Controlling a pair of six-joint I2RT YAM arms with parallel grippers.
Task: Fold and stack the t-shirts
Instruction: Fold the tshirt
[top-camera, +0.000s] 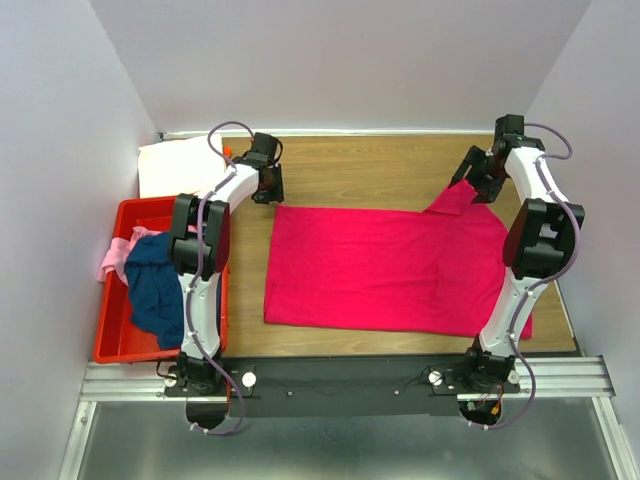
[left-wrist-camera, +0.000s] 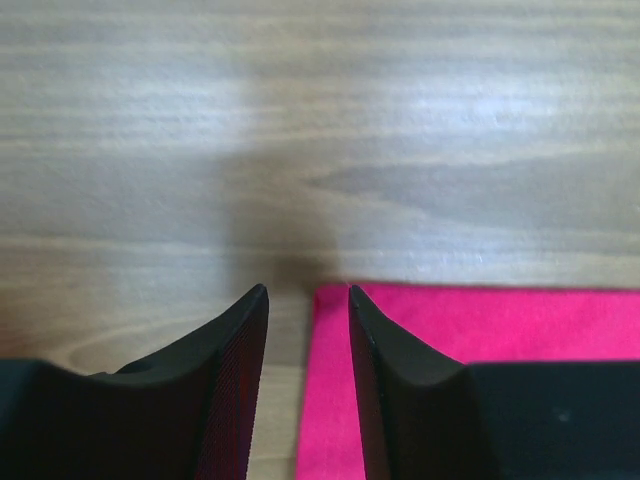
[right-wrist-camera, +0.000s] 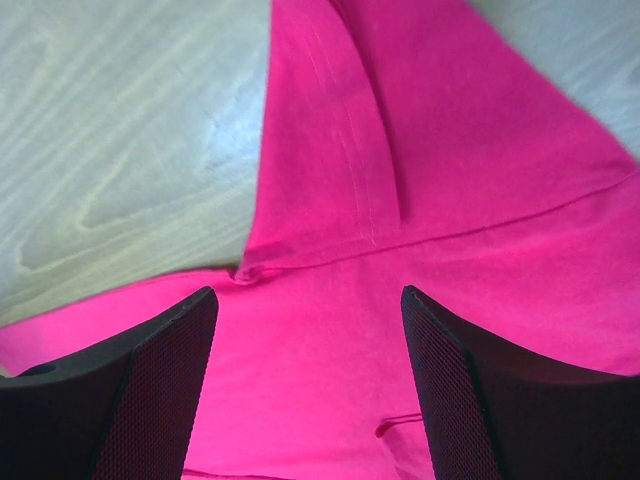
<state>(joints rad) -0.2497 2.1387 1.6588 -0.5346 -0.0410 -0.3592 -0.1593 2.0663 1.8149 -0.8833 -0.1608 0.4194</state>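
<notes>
The magenta-pink t-shirt (top-camera: 390, 270) lies spread flat on the wooden table (top-camera: 370, 170). My left gripper (top-camera: 268, 193) hangs over its far left corner. In the left wrist view the gripper (left-wrist-camera: 308, 288) is open by a narrow gap, and the shirt's corner edge (left-wrist-camera: 480, 325) lies between and under the fingers. My right gripper (top-camera: 480, 188) is over the far right sleeve. In the right wrist view it (right-wrist-camera: 308, 292) is wide open and empty above the sleeve seam (right-wrist-camera: 330, 240). The navy t-shirt (top-camera: 155, 285) and the pale pink t-shirt (top-camera: 112, 255) lie in the bin. The white t-shirt (top-camera: 175, 165) lies at the back left.
A red plastic bin (top-camera: 120, 340) stands at the table's left edge beside the left arm. White walls close in the table at the back and both sides. Bare wood shows behind the magenta shirt between the two grippers.
</notes>
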